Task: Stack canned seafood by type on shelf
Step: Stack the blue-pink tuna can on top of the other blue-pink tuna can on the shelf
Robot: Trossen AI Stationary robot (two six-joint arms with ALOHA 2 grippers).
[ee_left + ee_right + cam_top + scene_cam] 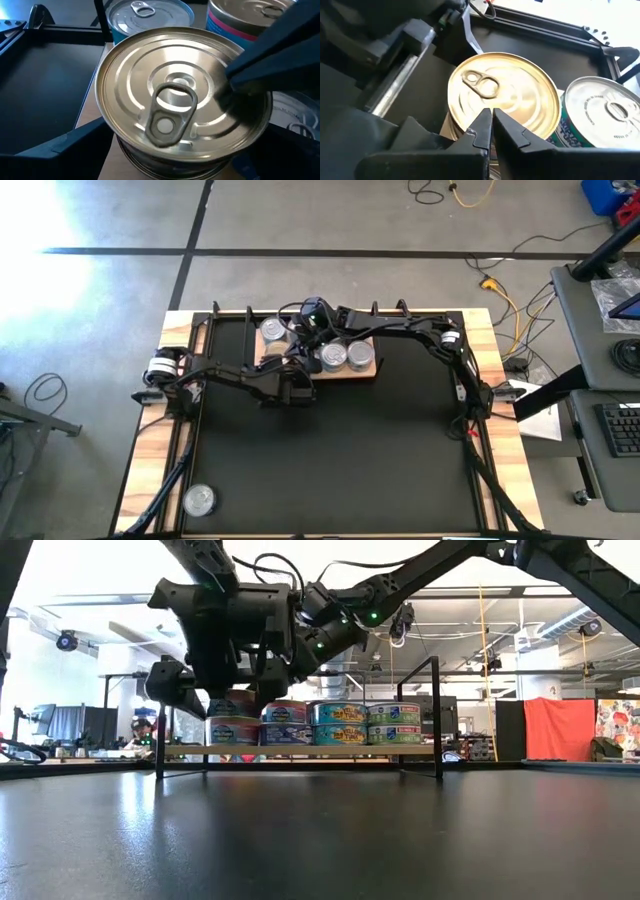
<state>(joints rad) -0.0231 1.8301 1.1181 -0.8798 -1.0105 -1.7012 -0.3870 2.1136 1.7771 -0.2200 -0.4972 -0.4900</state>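
gold-lidded tin (502,97) tops its matching stack | left gripper (165,145) spread around it | right gripper (491,131) closed, steadying the lid for you

My shelf (300,751) is a small light wood board with thin black wire posts at its ends, near the back of the table. Short round tins (340,724) sit on it in stacks, two high, side by side. One top tin (502,97) has a gold lid with a pull ring. One silver tin (200,500) lies alone by the front left corner.
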